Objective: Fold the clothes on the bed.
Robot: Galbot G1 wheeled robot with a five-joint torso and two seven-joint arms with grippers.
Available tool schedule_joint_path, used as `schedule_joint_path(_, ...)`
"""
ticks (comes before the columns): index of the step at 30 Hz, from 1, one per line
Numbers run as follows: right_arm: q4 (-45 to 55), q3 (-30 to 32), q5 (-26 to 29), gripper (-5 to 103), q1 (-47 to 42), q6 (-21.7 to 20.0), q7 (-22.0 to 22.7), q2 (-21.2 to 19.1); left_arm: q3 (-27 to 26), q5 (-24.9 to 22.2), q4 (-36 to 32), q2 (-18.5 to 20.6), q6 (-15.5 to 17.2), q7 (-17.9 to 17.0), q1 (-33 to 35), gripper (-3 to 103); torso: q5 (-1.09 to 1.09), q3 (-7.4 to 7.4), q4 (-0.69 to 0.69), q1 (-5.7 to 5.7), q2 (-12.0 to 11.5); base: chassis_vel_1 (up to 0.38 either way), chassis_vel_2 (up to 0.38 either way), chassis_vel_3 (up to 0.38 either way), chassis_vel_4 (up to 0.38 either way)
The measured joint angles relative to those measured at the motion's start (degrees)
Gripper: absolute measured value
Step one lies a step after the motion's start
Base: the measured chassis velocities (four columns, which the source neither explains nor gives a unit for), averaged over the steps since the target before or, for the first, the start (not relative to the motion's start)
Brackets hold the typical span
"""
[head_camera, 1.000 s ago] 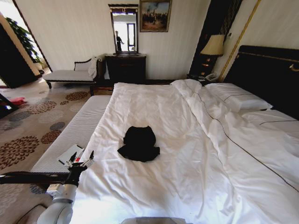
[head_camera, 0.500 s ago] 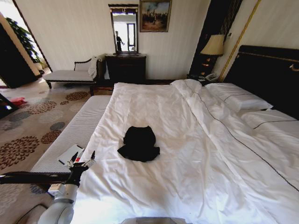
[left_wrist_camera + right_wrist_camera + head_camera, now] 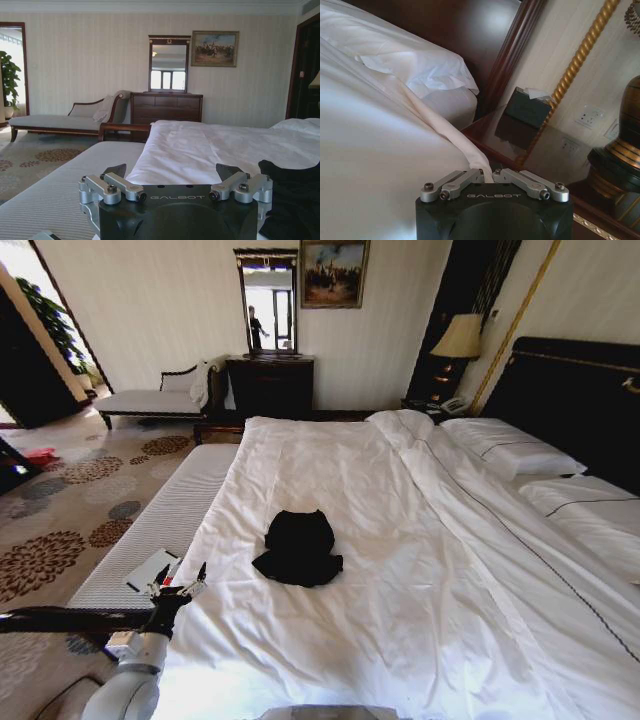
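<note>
Your black T-shirt [image 3: 297,548] lies bunched on the bed [image 3: 420,570] — near the middle of the white duvet, to the right of the left gripper [image 3: 178,583]. That gripper hovers released at the bed's left edge. The right gripper [image 3: 488,172] is clenched on a fold of white sheet [image 3: 470,150] — beside the nightstand [image 3: 530,150].

black T-shirt [image 3: 297,548]; white bed [image 3: 420,580]; floral-patterned brown carpet [image 3: 60,530]
</note>
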Motion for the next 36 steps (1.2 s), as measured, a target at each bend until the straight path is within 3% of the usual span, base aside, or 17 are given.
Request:
schedule_joint_path(12,-2.65,0.22,-0.86,0,0.54,0.96,0.61,1.67,-0.03,0.13,0.41,-0.31,-0.55,0.09,0.78,100,-0.02,0.00,-0.04,0.00,0.00,0.000,0.000,0.000,0.000)
schedule_joint_path(18,-5.21,-1.81,-0.98,-2,3.28,4.65,-0.51,1.23,-0.58,-0.01,0.02,0.00,-0.54,0.08,0.72,100,-0.01,0.00,-0.18,-0.01,0.00,0.000,0.000,0.000,0.000)
schedule_joint_path(21,-4.08,-2.00,-0.78,14,3.84,4.80,-0.52,1.38,-0.95,-0.10,-0.34,-0.05,-0.50,0.06,1.12,100,-0.01,0.00,-0.20,-0.01,0.00,0.000,0.000,0.000,0.000)
schedule_joint_path(23,-3.66,-2.01,-0.72,14,3.87,4.80,-0.51,1.45,-1.01,-0.10,-0.36,-0.12,-0.50,0.06,1.33,100,-0.02,0.00,-0.20,-0.02,0.01,0.000,0.000,0.000,0.000)
schedule_joint_path(24,-3.29,-2.01,-0.66,25,3.87,4.80,-0.45,1.56,-1.06,-0.09,-0.37,-0.22,-0.54,0.06,1.60,100,-0.02,0.00,-0.17,-0.02,0.01,0.000,0.000,0.000,0.000)
schedule_joint_path(25,-2.79,-1.97,-0.54,25,3.78,4.91,-0.35,1.77,-1.07,-0.06,-0.36,-0.36,-0.64,0.06,1.97,100,-0.02,0.00,-0.08,-0.02,0.01,0.000,0.000,0.000,0.000)
schedule_joint_path(27,-2.38,-1.83,-0.36,30,3.59,5.05,-0.32,2.01,-1.07,0.05,-0.36,-0.50,-0.70,0.08,2.23,100,-0.01,0.00,-0.07,-0.02,0.01,0.000,0.000,0.000,0.000)
schedule_joint_path(30,-0.77,-0.97,0.39,47,2.84,5.37,-0.20,2.92,-0.93,0.39,-0.47,-0.71,-0.75,0.11,2.47,100,-0.01,0.00,-0.08,-0.02,0.01,0.000,0.000,0.000,0.000)
schedule_joint_path(36,4.16,0.68,1.57,64,1.29,6.35,-0.37,4.78,-0.85,0.62,-0.86,-0.68,-0.75,0.10,2.39,100,-0.01,0.00,-0.08,-0.02,0.01,0.000,0.000,0.000,0.000)
